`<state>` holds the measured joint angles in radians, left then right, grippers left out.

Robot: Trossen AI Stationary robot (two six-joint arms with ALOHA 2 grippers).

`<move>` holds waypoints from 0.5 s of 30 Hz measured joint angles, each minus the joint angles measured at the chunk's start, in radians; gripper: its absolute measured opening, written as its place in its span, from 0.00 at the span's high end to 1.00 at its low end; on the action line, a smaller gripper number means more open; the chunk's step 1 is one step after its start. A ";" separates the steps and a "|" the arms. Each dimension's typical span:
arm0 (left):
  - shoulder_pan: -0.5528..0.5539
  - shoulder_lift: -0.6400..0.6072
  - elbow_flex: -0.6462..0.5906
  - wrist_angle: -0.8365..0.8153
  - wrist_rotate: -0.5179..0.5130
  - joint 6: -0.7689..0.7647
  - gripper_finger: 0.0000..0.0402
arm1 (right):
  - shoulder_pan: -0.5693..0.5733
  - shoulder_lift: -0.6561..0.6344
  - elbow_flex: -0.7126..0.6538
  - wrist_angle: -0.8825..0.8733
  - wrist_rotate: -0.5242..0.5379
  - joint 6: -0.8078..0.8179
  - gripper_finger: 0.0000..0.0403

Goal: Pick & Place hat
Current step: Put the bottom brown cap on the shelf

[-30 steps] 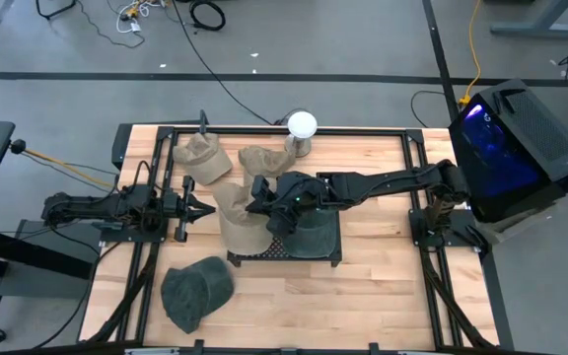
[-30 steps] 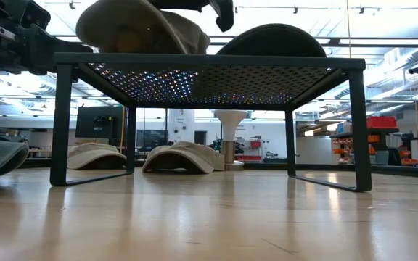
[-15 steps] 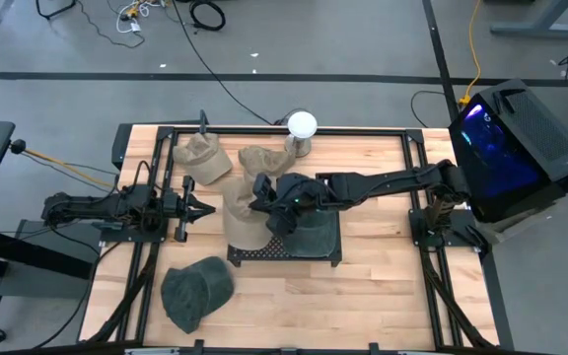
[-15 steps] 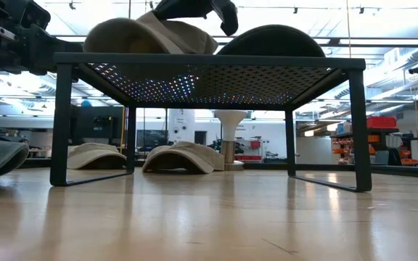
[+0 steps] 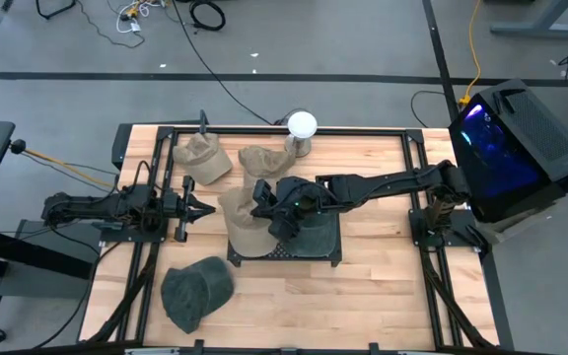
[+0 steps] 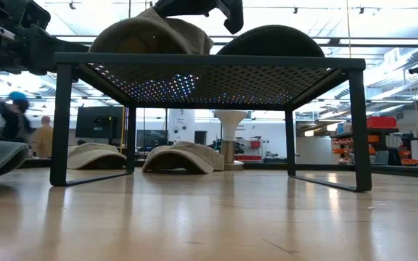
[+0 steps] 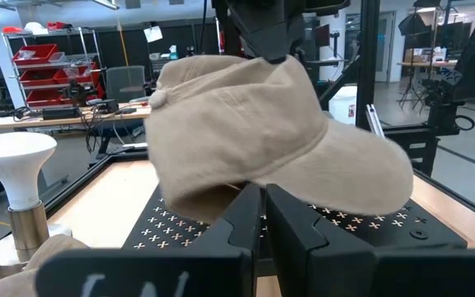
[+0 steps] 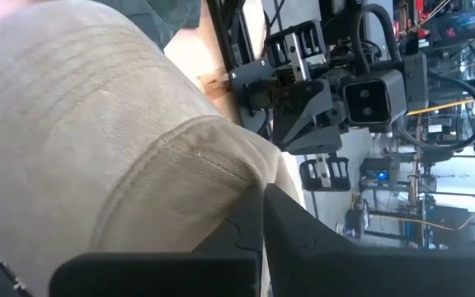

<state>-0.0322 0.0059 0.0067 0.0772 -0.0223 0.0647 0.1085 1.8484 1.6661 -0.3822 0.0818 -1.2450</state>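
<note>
Tan hat [image 5: 245, 219]: on the left half of the black mesh rack [image 5: 316, 253], brim pointing to the front over the rack top. Held at the crown by the right gripper [image 5: 264, 202], whose fingers are pinched shut on the fabric. In the low view the hat [image 6: 151, 35] looks settled on the rack top, though contact is not certain.

Dark hat [image 5: 314, 229]: on the right half of the rack, just beside the tan one.

Left gripper [image 5: 193, 207]: waits near the table's left side, fingers closed on nothing, pointing at the rack.

Other items: two more tan hats [image 5: 202, 158] [image 5: 264, 158] at the far edge, a dark green hat [image 5: 195, 291] near the front left, a white bulb stand [image 5: 302, 128].

Risks, as judged:
- Edge. With the hat close to the rack's left edge, release may let the hat tip and slide to the table.
- Snag. Fabric caught between the fingers could drag the hat off as the arm lifts away.
- Crowding. Any push rightward would shove the dark hat.
</note>
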 joint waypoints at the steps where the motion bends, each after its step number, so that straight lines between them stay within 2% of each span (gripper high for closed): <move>1: 0.000 0.000 0.000 0.000 0.000 0.000 0.93 | 0.000 0.000 0.000 -0.002 0.001 0.005 1.00; 15: 0.000 0.000 0.000 0.000 0.000 0.000 0.93 | 0.000 0.000 0.000 -0.048 0.016 0.033 1.00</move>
<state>-0.0322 0.0060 0.0067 0.0772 -0.0220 0.0650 0.1085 1.8481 1.6661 -0.4305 0.0976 -1.2119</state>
